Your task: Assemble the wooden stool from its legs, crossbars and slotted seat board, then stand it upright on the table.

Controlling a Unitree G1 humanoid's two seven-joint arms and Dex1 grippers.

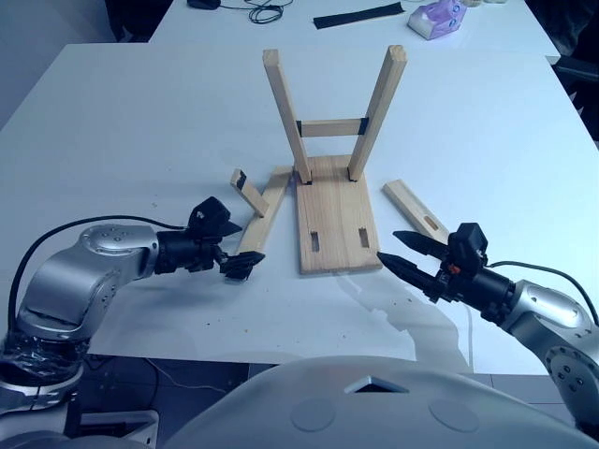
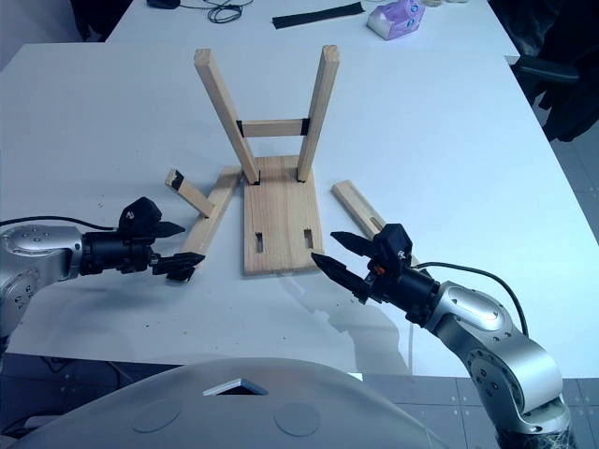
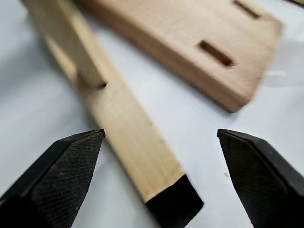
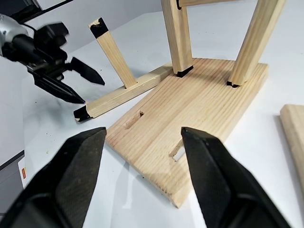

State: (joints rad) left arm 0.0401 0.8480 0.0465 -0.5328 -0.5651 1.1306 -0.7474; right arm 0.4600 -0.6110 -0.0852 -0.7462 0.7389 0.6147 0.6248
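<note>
The slotted seat board (image 1: 333, 210) lies flat on the white table. Two legs (image 1: 379, 108) stand in its far slots, joined by a crossbar (image 1: 329, 127). Its two near slots (image 1: 316, 241) are empty. A loose leg (image 1: 265, 210) with a short crossbar (image 1: 247, 190) stuck in it lies left of the board, and another loose leg (image 1: 415, 208) lies to the right. My left gripper (image 1: 245, 245) is open at the near, black-tipped end of the left leg (image 3: 128, 128), not touching it. My right gripper (image 1: 387, 244) hovers open off the board's near right corner (image 4: 180, 190).
The table's front edge (image 1: 281, 357) runs just below both grippers. On a second table behind lie a purple tissue pack (image 1: 437, 17), a black strip (image 1: 358, 16) and cables (image 1: 267, 11). Bare tabletop spreads far left and right.
</note>
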